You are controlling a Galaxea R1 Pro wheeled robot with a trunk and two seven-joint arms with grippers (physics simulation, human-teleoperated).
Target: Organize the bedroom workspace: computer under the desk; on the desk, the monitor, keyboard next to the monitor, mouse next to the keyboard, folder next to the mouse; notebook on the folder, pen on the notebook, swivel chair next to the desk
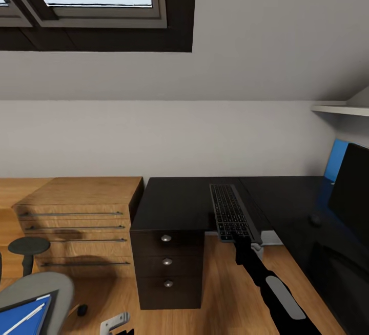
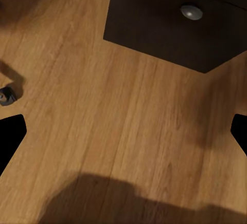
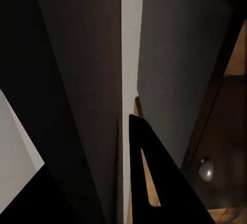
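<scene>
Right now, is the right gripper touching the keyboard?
Touching. Head view: the right gripper clamps the near end of the keyboard, which lies over the desk edge.

Sloped grey wall [image 1: 246, 43], dark-framed skylight [image 1: 97, 2], light wood floor [image 1: 225, 289], low light-wood cabinet [image 1: 82, 222]

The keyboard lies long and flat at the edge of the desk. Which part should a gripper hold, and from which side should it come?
Grip the near short end of the keyboard, coming from the robot's side. That end juts past the front edge of the desk, so fingers can close above and below the thin slab. The right gripper seems to hold it there.
</scene>
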